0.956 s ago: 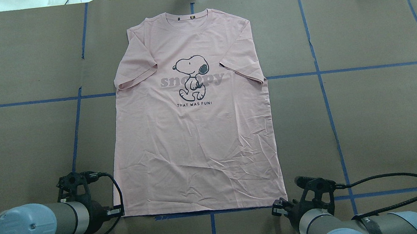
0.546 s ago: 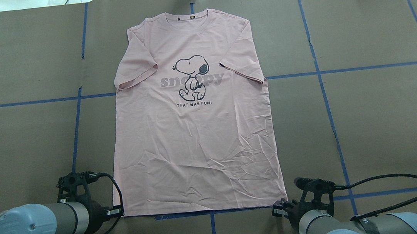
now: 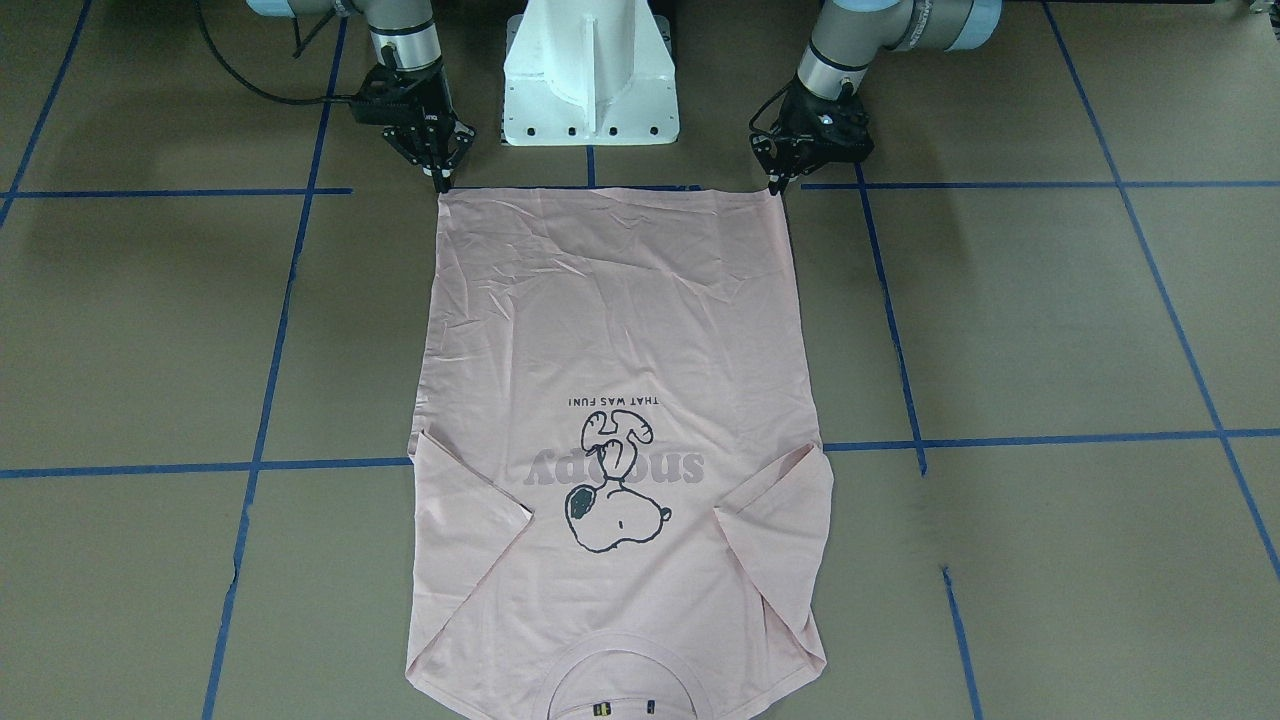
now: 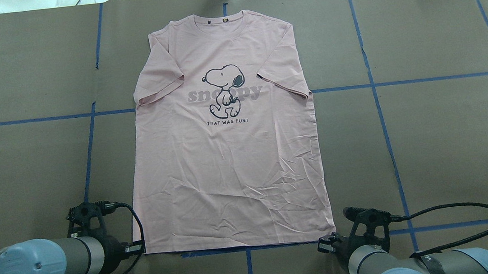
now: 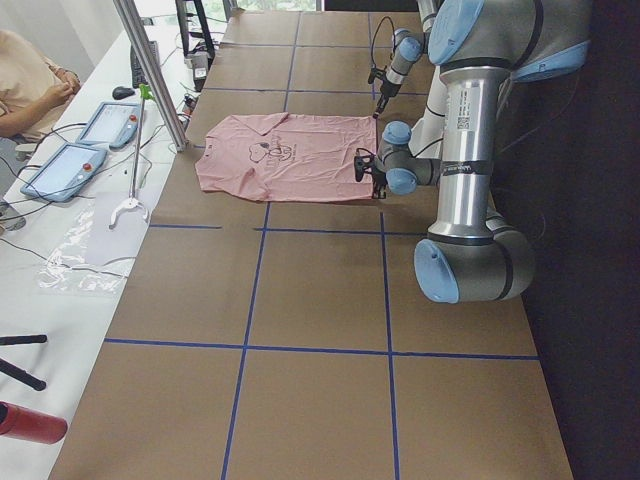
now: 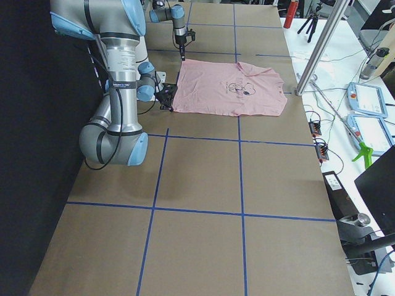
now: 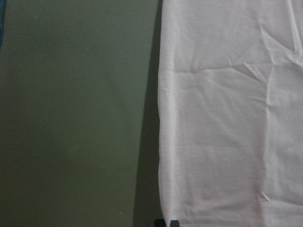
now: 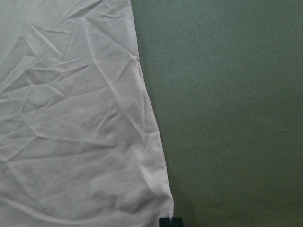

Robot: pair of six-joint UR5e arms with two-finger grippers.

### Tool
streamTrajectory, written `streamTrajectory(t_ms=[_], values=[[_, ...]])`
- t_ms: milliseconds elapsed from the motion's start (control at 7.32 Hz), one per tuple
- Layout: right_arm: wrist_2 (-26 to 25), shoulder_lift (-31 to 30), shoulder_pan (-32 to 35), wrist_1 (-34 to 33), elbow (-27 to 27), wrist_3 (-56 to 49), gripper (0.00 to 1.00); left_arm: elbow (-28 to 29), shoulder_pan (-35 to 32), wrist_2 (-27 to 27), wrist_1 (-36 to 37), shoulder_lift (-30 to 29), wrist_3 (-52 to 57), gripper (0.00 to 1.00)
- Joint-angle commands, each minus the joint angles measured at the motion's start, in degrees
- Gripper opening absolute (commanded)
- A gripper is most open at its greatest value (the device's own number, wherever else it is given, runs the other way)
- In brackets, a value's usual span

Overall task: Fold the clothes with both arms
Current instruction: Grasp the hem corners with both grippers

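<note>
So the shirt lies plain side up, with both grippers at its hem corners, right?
No: the T-shirt lies printed side up, as the overhead view shows. The left gripper and right gripper are at its hem corners.

Table (image 4: 430,135) is wearing a brown cover, blue tape lines (image 4: 375,96) crossing it in a grid | pink T-shirt (image 4: 229,170) is lying flat, print up, hem toward the robot | white pedestal base (image 3: 590,70) is sitting near the hem

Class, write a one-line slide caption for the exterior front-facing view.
Pink Snoopy T-shirt lies flat, print up, left gripper and right gripper at its hem corners.
</note>
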Motion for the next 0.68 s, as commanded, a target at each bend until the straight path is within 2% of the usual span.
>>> streamTrajectory(t_ms=[0,137,273,410,546], values=[[0.38,-0.14,0.86,-0.08,1.17,-0.58,0.00,-0.11,0.03,-0.10,0.00,-0.27,0.09,0.00],[0.90,-1.62,1.91,-0.26,5.01,-0.76,0.00,-2.98,-0.32,-0.54,0.78,-0.01,0.78,0.00],[1.86,-4.51,2.44,-4.44,12.71,-2.59,0.00,-7.62,-0.93,-5.59,2.88,0.43,0.79,0.00],[6.05,-5.14,3.84,-13.53,22.18,-3.21,0.00,-14.37,-1.63,-7.90,10.64,-0.35,1.05,0.00],[12.88,-4.71,6.46,-23.89,31.76,-4.44,0.00,-23.92,-1.73,-10.10,21.34,-1.49,1.75,0.00]])
